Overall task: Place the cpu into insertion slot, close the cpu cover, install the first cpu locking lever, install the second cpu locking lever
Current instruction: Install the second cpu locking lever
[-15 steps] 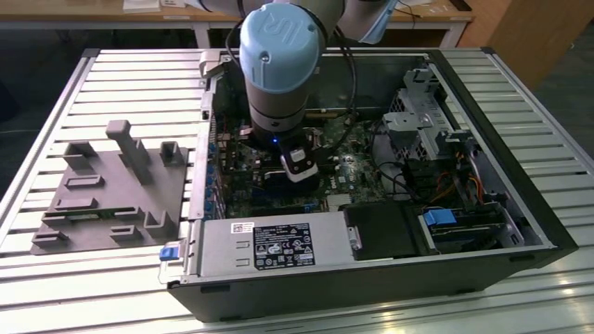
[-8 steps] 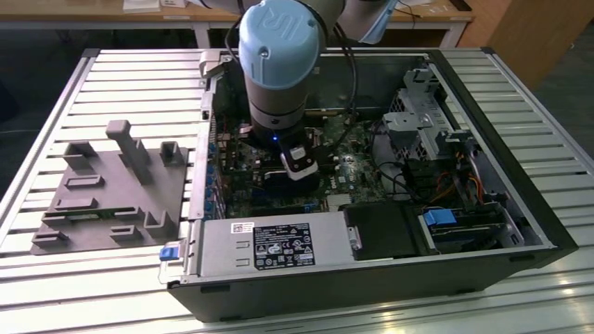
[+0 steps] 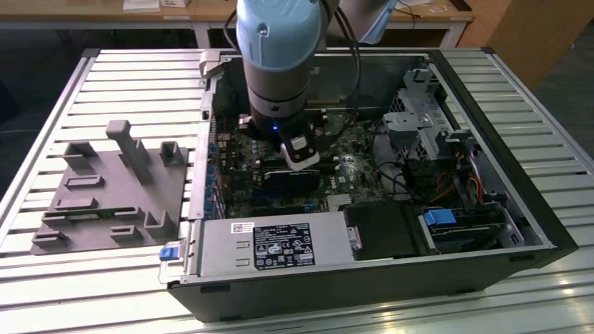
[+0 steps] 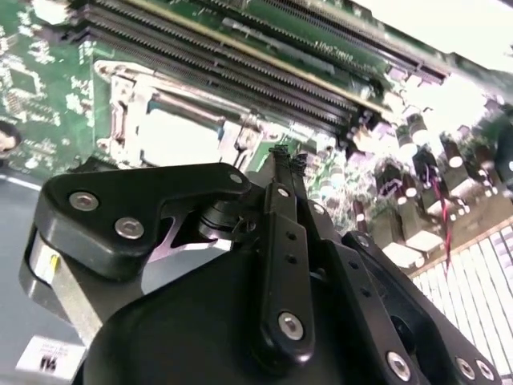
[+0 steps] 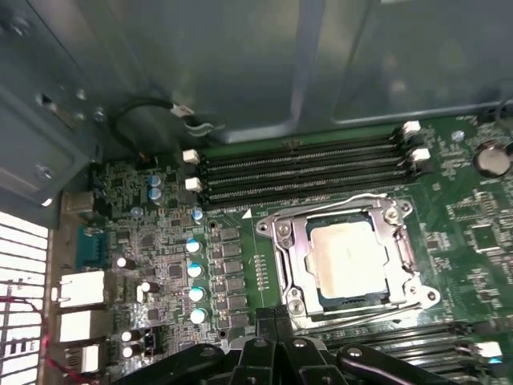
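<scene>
**CPU seated, cover down: levers need care**

In the first wrist view the cpu lies flat inside the insertion slot, and the cpu cover appears to be lowered around it, though the angle leaves the locking levers hard to judge. The end effector hovers just beside the socket, fingertips clenched together and holding nothing. Lever work goes best with a slow, level push, keeping clear of the memory slots.

Grey fixture tray beside case (open).
</scene>
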Controlling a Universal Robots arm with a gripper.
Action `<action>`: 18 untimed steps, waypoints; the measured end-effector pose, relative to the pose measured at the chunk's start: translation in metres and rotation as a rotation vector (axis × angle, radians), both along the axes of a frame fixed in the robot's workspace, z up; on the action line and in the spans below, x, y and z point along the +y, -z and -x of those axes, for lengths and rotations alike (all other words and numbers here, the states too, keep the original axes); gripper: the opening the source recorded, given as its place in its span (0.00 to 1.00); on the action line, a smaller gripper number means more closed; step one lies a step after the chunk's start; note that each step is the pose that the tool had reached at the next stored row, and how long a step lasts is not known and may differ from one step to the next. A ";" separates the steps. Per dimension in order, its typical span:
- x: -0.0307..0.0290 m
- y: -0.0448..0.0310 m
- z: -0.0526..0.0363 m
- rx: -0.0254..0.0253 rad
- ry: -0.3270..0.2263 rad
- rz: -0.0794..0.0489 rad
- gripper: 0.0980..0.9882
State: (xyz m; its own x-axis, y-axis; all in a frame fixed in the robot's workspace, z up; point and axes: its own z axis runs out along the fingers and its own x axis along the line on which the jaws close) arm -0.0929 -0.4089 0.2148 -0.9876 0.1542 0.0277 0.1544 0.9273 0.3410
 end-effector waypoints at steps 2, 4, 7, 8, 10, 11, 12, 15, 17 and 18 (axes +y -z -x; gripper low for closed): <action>0.0000 -0.0053 0.0000 -0.0004 0.000 0.000 0.00; 0.0001 -0.0065 -0.0005 -0.0006 0.000 0.000 0.00; 0.0001 -0.0066 -0.0067 -0.0005 0.000 0.000 0.00; 0.0001 -0.0066 -0.0098 -0.0004 0.000 0.000 0.00; 0.0001 -0.0066 -0.0170 -0.0001 0.000 0.000 0.00; 0.0001 -0.0066 -0.0208 0.0001 0.000 0.000 0.00; 0.0001 -0.0066 -0.0246 0.0003 0.000 0.000 0.00; 0.0001 -0.0066 -0.0366 0.0010 0.000 0.000 0.00; 0.0001 -0.0066 -0.0445 0.0016 0.000 0.000 0.00; 0.0001 -0.0066 -0.0483 0.0019 0.000 0.000 0.00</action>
State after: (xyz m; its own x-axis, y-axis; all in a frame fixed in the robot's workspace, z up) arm -0.0446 -0.4088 0.2214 -0.9876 0.1543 0.0295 0.1550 0.9274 0.3405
